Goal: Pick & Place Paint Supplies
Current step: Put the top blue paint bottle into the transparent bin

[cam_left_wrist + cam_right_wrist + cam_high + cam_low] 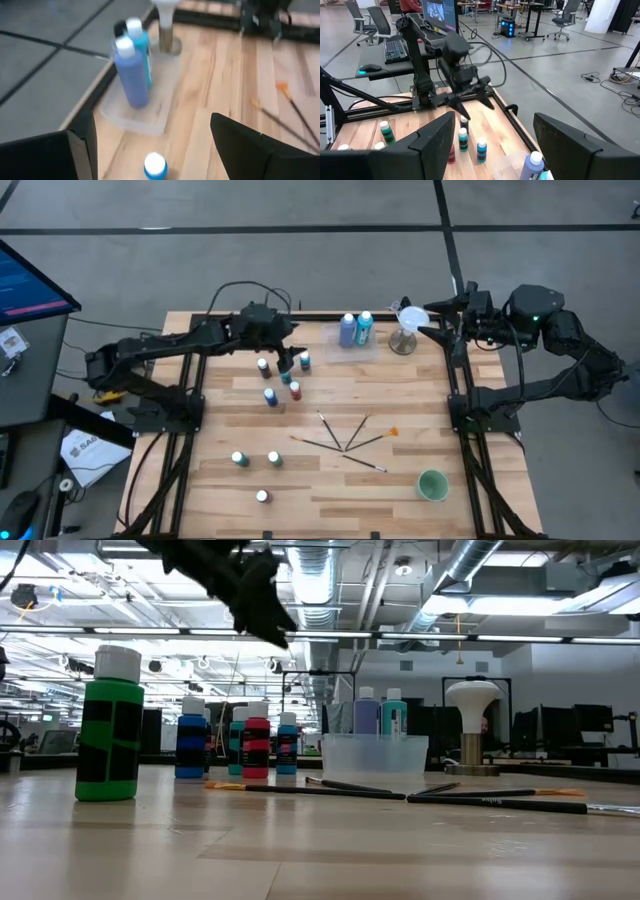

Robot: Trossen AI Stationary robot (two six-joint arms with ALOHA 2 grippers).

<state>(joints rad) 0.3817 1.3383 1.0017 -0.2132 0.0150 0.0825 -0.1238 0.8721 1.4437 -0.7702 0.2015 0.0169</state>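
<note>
— Looking down from above, can you see what the left claw (292,352) is doing?
— It hangs over a cluster of small bottles (283,376) near the far middle of the table (420,430), fingers spread apart, nothing between them. Its own wrist camera agrees: one white-capped blue bottle (154,166) sits below and between the two dark fingers (250,145), half cut off by the frame edge.
— And the two taller bottles (354,329)?
— Standing side by side in a clear tray (150,112) just beyond that claw, beside the white-topped stand (408,327). The low view hides the tray's far wall behind its near one.
— Brushes?
— The paintbrushes (345,441) lie fanned at mid-table, well apart from both claws. From table height they are dark streaks with some orange tips.
— The right claw (442,318)?
— Parked at the far right edge near the stand, fingers wide, holding nothing. Three more bottles (255,467) and a green cup (432,485) sit near the front.
</note>
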